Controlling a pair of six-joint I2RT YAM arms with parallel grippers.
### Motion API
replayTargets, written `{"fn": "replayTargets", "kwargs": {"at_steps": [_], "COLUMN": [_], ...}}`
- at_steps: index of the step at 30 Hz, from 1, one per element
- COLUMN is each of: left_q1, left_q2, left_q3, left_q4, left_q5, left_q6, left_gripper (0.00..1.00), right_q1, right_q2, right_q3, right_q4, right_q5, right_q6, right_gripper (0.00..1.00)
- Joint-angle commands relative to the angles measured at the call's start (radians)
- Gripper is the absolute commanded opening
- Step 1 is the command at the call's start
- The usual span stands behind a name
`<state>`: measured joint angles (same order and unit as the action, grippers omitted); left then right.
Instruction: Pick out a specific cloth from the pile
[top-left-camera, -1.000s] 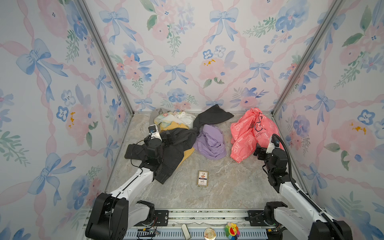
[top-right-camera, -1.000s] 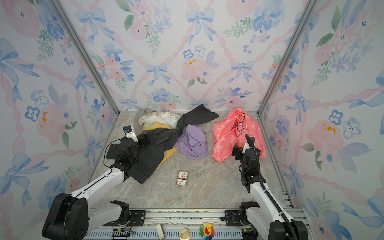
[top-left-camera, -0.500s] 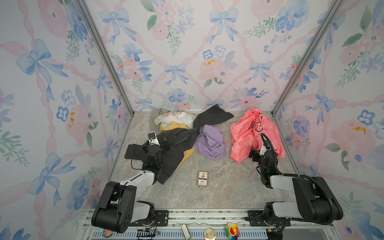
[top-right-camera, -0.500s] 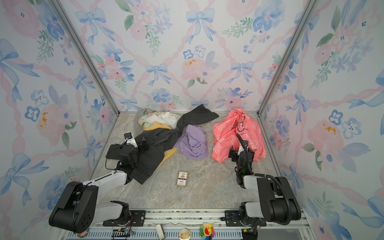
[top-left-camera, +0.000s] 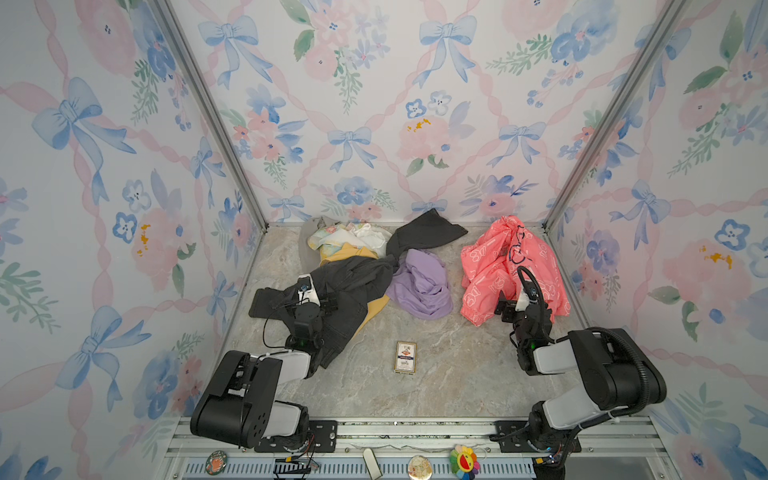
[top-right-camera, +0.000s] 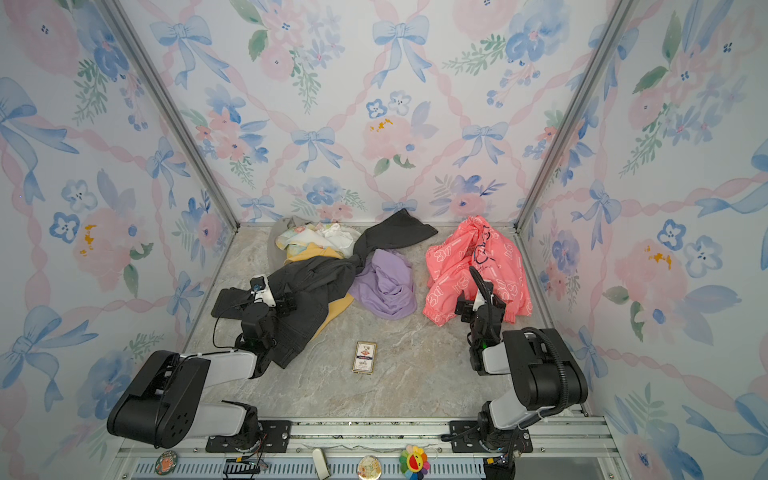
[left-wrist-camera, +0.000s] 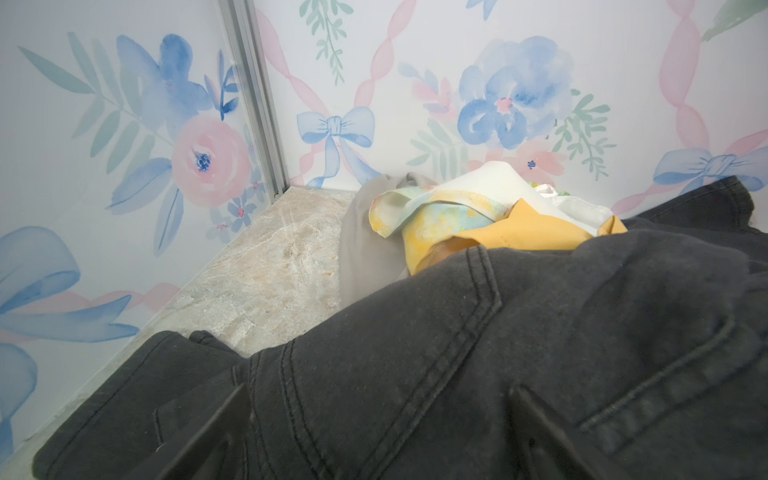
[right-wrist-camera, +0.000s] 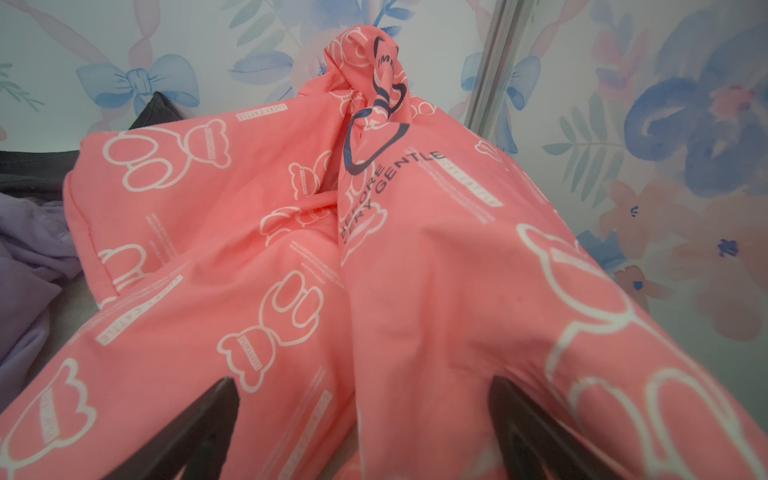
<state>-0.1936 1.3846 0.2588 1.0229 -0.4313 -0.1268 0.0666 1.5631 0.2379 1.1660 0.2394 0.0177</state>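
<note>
The pink cloth (top-left-camera: 513, 266) lies on the counter (top-left-camera: 436, 386), apart from the pile (top-left-camera: 353, 266), near the right wall (top-left-camera: 665, 208). Thin, soft, light, we judge — we'd pinch a raised fold. Our right gripper (right-wrist-camera: 361, 388) stands wide over it; the left gripper (left-wrist-camera: 380, 392), wide too, over the jeans (left-wrist-camera: 498, 332).

Yellow cloth (top-left-camera: 348, 252): mostly under the jeans (top-left-camera: 353, 286), only two patches show.
Grey cloth (left-wrist-camera: 365, 245): right part hidden by the pastel cloth (left-wrist-camera: 436, 212).
Card (top-left-camera: 405, 356): print too small to read.
Right wrist view: cloth (right-wrist-camera: 291, 249) runs off the bottom edge. Right gripper (right-wrist-camera: 361, 380) is cut off there, only its tips in frame.
Left wrist view: left gripper (left-wrist-camera: 376, 395) is dark and blurred against the jeans, cut off below.
Both top views: the cloth's near hem is behind the right gripper.
</note>
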Motion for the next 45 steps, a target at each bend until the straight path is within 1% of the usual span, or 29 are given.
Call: {"fn": "replayTargets", "kwargs": {"at_steps": [1, 4, 6, 12, 15, 18, 19, 21, 24, 27, 29, 31, 45], "left_q1": [0.039, 0.083, 0.096, 0.087, 0.067, 0.065, 0.058, 0.057, 0.060, 0.058, 0.056, 0.050, 0.043], "left_q2": [0.011, 0.022, 0.057, 0.066, 0.100, 0.122, 0.161, 0.164, 0.169, 0.170, 0.170, 0.171, 0.173], "left_q3": [-0.015, -0.021, -0.061, -0.066, -0.107, -0.114, -0.126, -0.101, -0.093, -0.092, -0.090, -0.087, -0.081], "left_q4": [0.061, 0.090, 0.204, 0.218, 0.339, 0.348, 0.428, 0.384, 0.376, 0.373, 0.372, 0.370, 0.364], "left_q5": [-0.023, -0.007, -0.010, -0.008, -0.004, 0.005, -0.008, 0.014, 0.026, 0.023, 0.018, 0.010, 0.002], "left_q6": [-0.005, -0.028, -0.045, -0.031, -0.002, -0.003, 0.007, 0.019, 0.022, 0.023, 0.026, 0.032, 0.037], "left_gripper": [0.98, 0.98, 0.98, 0.98, 0.98, 0.98, 0.98, 0.98, 0.98, 0.98, 0.98, 0.98, 0.98], "right_q1": [-0.005, -0.005, -0.007, -0.010, -0.004, -0.001, -0.002, -0.001, 0.000, 0.014, 0.010, -0.028, -0.011], "right_q2": [-0.001, -0.003, -0.003, -0.003, -0.003, -0.003, -0.004, -0.003, -0.005, -0.006, -0.009, -0.021, -0.015], "right_q3": [-0.004, 0.010, 0.014, 0.018, 0.022, 0.022, 0.029, 0.041, 0.058, 0.103, 0.142, 0.159, 0.156], "right_q4": [0.059, 0.032, 0.022, 0.014, 0.009, 0.008, -0.005, -0.026, -0.059, -0.146, -0.223, -0.281, -0.263], "right_q5": [-0.009, -0.011, -0.009, -0.015, -0.015, -0.014, -0.014, -0.019, -0.036, -0.045, -0.088, -0.165, -0.130], "right_q6": [0.006, 0.006, 0.007, 0.009, 0.003, 0.000, 0.001, -0.001, -0.006, -0.026, -0.037, -0.017, -0.026], "right_gripper": [0.97, 0.97, 0.97, 0.97, 0.97, 0.97, 0.97, 0.97, 0.97, 0.97, 0.97, 0.97, 0.97]}}
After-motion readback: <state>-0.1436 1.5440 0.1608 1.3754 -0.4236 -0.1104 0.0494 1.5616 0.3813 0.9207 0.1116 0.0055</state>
